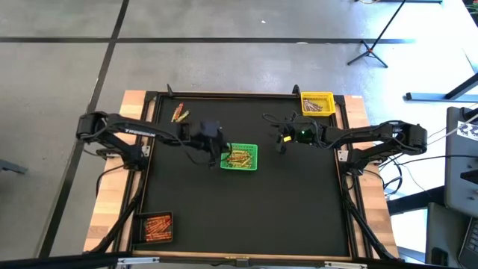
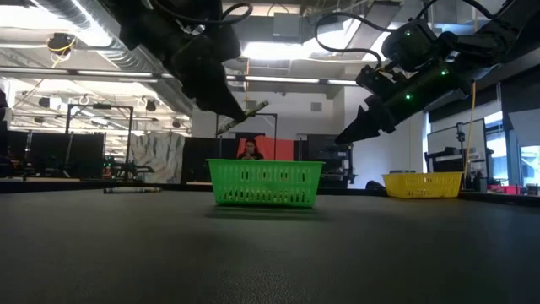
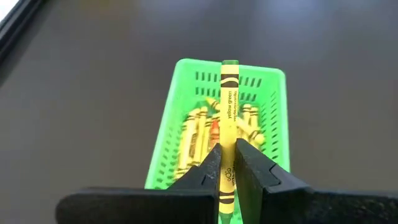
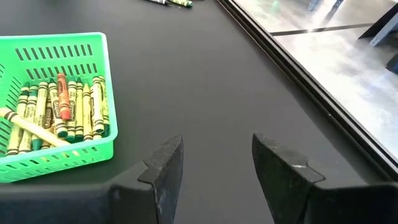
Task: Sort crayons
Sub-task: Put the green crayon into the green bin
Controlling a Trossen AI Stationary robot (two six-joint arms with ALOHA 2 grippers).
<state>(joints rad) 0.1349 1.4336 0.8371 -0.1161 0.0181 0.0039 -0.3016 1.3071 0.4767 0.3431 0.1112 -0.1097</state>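
— Left claw (image 3: 225, 171): status?
— Mine is pinched tight on one yellow-green crayon (image 3: 228, 118). The stick runs straight out between my fingers (image 3: 205, 174), and I hold it above the green basket (image 1: 240, 157) near the middle of the table (image 1: 239, 217). From table height the crayon (image 2: 245, 116) slants out over the basket's rim.

— Basket contents?
— A heap of crayons (image 4: 59, 112), mostly yellow and green wrappers, with one red-orange crayon (image 4: 62, 94) lying on top. One pale stick lies crosswise over the rest.

— Right claw (image 4: 214, 165)?
— Fingers spread apart, nothing between them. It hangs above bare table just right of the green basket, not touching anything.

— Other crayons on the table?
— A few loose crayons (image 1: 179, 114) lie near the far edge on my left side. An orange batch (image 1: 157, 227) fills the black basket (image 1: 154, 217) at the near left corner. The yellow basket (image 1: 317, 104) stands at the far right corner with some dull sticks inside; colour not clear from here.

— Anything behind?
— A person (image 2: 250, 150) in the room beyond the table, seen over the green basket.
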